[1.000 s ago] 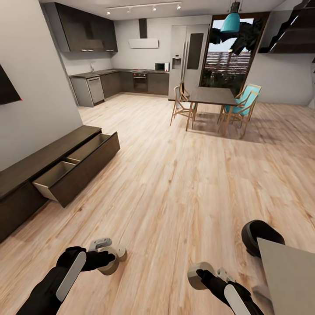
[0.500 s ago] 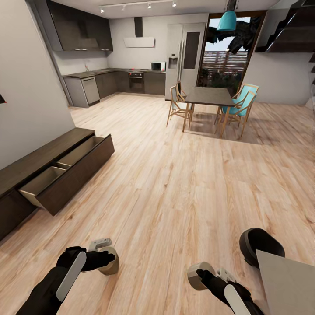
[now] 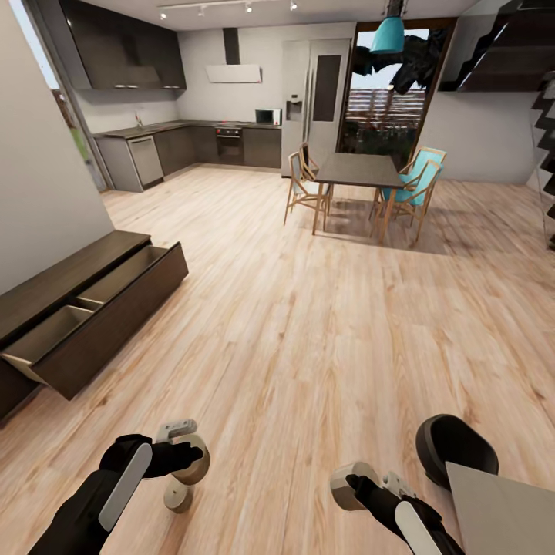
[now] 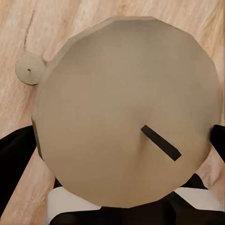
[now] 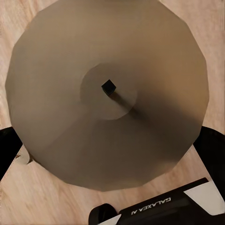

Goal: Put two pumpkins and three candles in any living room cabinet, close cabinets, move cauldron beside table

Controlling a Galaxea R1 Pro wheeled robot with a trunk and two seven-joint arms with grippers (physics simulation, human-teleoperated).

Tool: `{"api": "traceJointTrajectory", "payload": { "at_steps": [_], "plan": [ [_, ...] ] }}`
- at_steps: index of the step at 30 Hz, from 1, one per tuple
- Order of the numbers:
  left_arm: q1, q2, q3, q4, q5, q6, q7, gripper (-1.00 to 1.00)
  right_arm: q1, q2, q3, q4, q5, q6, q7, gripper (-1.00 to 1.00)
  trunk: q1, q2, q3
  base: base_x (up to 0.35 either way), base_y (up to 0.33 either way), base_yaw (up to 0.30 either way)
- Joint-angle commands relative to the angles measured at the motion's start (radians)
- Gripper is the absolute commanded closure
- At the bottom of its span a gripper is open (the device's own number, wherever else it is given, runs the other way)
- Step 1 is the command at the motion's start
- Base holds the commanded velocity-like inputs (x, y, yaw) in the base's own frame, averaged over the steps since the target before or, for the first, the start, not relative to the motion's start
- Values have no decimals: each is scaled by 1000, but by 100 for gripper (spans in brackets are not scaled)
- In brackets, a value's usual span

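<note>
So each arm is carrying a candle. The left end effector [image 3: 189, 455] is clamped around a beige candle [image 3: 190, 461], and the right end effector [image 3: 362, 484] is gripping another candle [image 3: 344, 486]. Makes sense, I reckon: two candles per trip, carried low in front of the body while the base drives.

The cabinet [image 3: 77, 308] sits at about 9 o'clock from the robot with its long drawer [image 3: 100, 327] pulled out, pale inside, nothing visible in it from here. It's presumably open so the candles can go straight in.

The cauldron [image 3: 455, 447] is down at 4 o'clock on the floor, just beside the corner of the grey surface [image 3: 501, 509], so that part already looks about right.

A third candle [image 3: 178, 497] lies on the floor just under the left arm.

The wrist views add details: the left one looks down on the candle top [image 4: 126, 112] with its dark wick tipped over, plus that small floor candle [image 4: 29, 68] beside it. The right one shows its candle [image 5: 108, 93] end-on, wick dead centre.
</note>
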Motion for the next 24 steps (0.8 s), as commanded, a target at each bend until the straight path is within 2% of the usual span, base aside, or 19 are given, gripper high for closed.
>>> {"api": "traceJointTrajectory", "payload": {
  "at_steps": [1,9,24],
  "plan": [
    [-1,1,-3,-1,11,2,11,100,0,-1,4,-2,-11,1,-10,100,0,-1,-1,237,-4,-13],
    [0,1,-3,-1,11,2,11,100,0,-1,5,-1,-11,1,-10,100,0,-1,-1,237,-36,-4],
    [0,2,-1,-1,11,2,11,100,0,-1,4,-2,-11,1,-10,100,0,-1,-4,237,-126,-36]
  ]
}}
